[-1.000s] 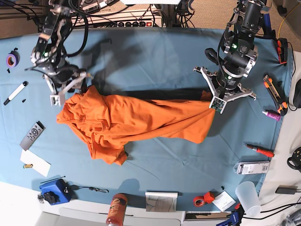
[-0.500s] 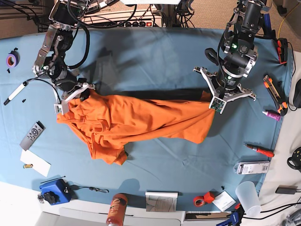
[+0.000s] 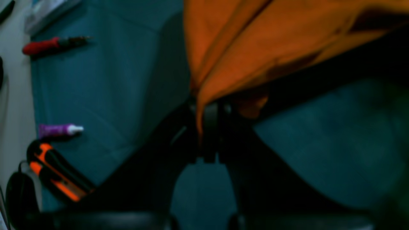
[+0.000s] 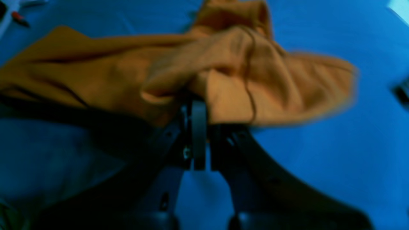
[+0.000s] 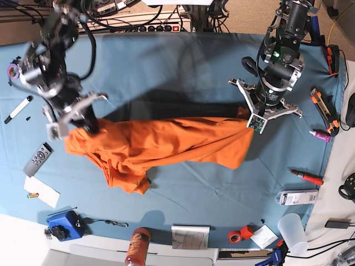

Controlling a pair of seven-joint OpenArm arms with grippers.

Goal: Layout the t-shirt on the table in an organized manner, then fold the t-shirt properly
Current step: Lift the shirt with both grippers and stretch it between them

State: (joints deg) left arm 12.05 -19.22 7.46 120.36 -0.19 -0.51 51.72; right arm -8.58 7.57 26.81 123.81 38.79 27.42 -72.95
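Observation:
The bright-orange t-shirt (image 5: 166,147) lies bunched and stretched crosswise on the light-blue table (image 5: 183,72). My right gripper (image 5: 83,126) holds the shirt's left end, lifted a little off the cloth. In the right wrist view, the right gripper (image 4: 196,100) is shut on a crumpled fold of the t-shirt (image 4: 239,73). My left gripper (image 5: 248,117) pinches the shirt's right end. The left wrist view shows the left gripper (image 3: 209,110) shut on an edge of the t-shirt (image 3: 255,41), which hangs from it.
On the left lie a remote (image 5: 37,159), a black marker (image 5: 18,109), a purple tape roll (image 5: 15,69) and a white paper (image 5: 41,192). A red screwdriver (image 5: 305,177), purple tube (image 5: 320,135), cutter (image 5: 324,105) and cup (image 5: 292,233) sit right. A blue box (image 5: 64,224) and bottle (image 5: 137,246) line the front.
My right gripper closed on the shirt's left end and pulled it left and up, drawing the cloth longer. The left arm has stayed put.

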